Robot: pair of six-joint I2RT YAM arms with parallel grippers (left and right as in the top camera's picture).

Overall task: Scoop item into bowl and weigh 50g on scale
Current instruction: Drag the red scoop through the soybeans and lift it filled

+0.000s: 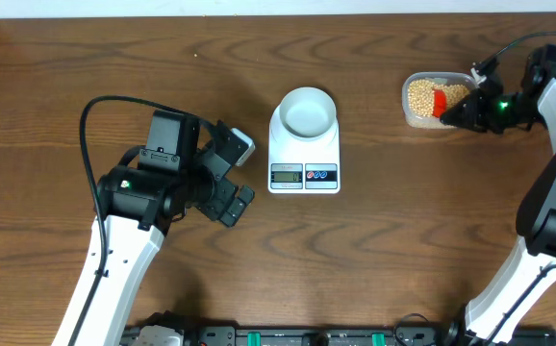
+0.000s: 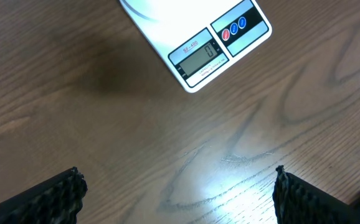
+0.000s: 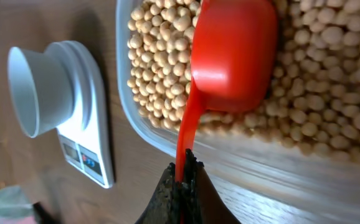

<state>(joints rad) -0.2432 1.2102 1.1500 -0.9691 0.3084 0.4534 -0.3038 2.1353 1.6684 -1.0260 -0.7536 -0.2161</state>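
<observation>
Beans (image 1: 420, 93), small, round and beige-yellow, lie in a loose heap inside a clear plastic tub (image 1: 408, 113) at the far right of a dark wooden table (image 1: 384, 250). A red scoop (image 1: 440, 101) rests on the heap, and the right gripper (image 1: 456, 111) reaches in from the right. The right wrist view shows it close up: the black jaws of the right gripper (image 3: 185, 163) are pressed together, pinching the end of the scoop's thin handle, while the scoop (image 3: 233, 56) lies among the beans (image 3: 161, 50) near the tub's wall (image 3: 136, 124). Whether the scoop holds any beans cannot be told

Near the table's middle, well apart from the tub, a pale blue-white bowl (image 1: 305, 111) sits on the far half of a flat white scale (image 1: 304, 163), display and three round buttons toward the robot. The reading is 0

The left gripper (image 1: 244, 178) hangs above bare wood just left of the scale, jaws spread wide, gripping nothing. Its wrist view shows both black fingers (image 2: 49, 196) at the bottom corners and the scale's display edge (image 2: 198, 59) at the top
</observation>
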